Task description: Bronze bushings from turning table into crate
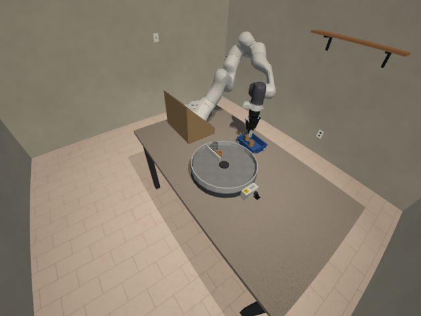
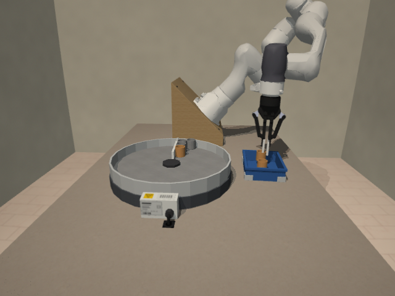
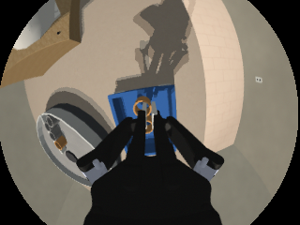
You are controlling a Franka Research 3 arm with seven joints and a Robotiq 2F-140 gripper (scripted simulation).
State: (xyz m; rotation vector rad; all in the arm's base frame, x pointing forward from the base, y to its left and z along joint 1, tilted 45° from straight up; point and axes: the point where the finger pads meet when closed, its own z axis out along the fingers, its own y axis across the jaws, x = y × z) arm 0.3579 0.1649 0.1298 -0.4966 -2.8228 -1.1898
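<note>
Exterior view shows the gripper [image 2: 265,149] hanging straight down over the blue crate [image 2: 280,168], its fingers pinched nearly together on the wall of a bronze bushing [image 2: 260,155]. A grip on the thin wall, one finger inside the bore and one outside, would explain why the jaws stand so narrow yet hold something. The held bushing sits low inside the crate, at or just above its floor; I cannot tell whether it touches. A second bronze bushing [image 2: 261,163] already stands upright in the crate just in front of it, so the arm is placing this one toward the back to keep the two apart.

On the turning table [image 2: 134,159] a third bronze bushing [image 2: 180,150] waits beside the white divider [image 2: 174,148], with two steel bushings [image 2: 191,143] just behind it near the rim. The divider appears to be there to gather parts in one spot within the arm's reach.

By my judgement the step in hand is the release into the crate, and one bronze piece remains to fetch. The wrist view confirms the fingers centred over the crate, well inside its walls, so opening should drop the bushing cleanly, provided the finger inside the bore does not drag it on withdrawal.
</note>
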